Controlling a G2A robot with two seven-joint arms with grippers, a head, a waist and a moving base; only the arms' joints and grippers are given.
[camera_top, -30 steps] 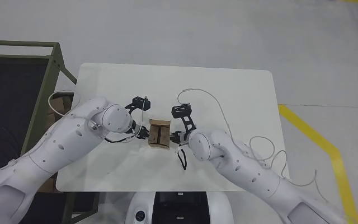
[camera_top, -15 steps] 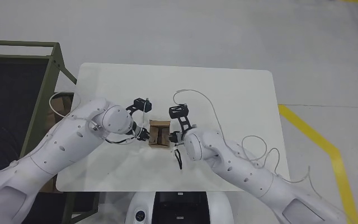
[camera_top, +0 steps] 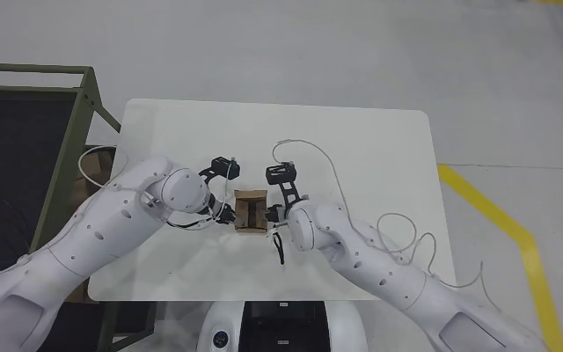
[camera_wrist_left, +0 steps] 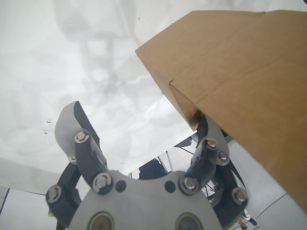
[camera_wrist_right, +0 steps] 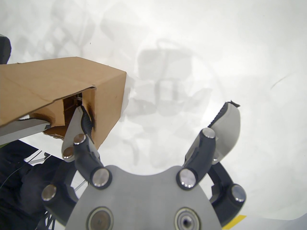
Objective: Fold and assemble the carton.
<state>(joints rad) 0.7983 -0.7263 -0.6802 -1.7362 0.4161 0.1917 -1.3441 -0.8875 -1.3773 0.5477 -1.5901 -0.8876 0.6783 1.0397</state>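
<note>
**Asker:** Where is the carton?

**Describer:** A small brown cardboard carton [camera_top: 251, 211] stands on the white counter [camera_top: 369, 141]. It is roughly midway across and toward the robot's edge. An arm meets it closely on each side. From above, its upper face shows a dark slot down the middle.

**Asker:** What do the wrist cameras add to that overhead picture?

**Describer:** They show the grip, which is too small to read from above. In the left wrist view, the left fingers [camera_wrist_left: 66, 120] are spread wide. One hangs free over the counter. The tip of the other is tucked under the carton's lower corner, where a flap edge begins. In the right wrist view, the right fingers [camera_wrist_right: 230, 120] are spread just as wide. One pokes into the carton's open end, beside a flap bent inward, and the other is clear of the card. Neither pair is pinching the carton.

**Asker:** And what does only the overhead camera show?

**Describer:** A thin pale cable [camera_top: 318, 151] arcs over the counter from the right arm. A green metal frame [camera_top: 44, 68] stands off the counter's left side. A yellow line [camera_top: 484, 201] crosses the floor to the right.
</note>
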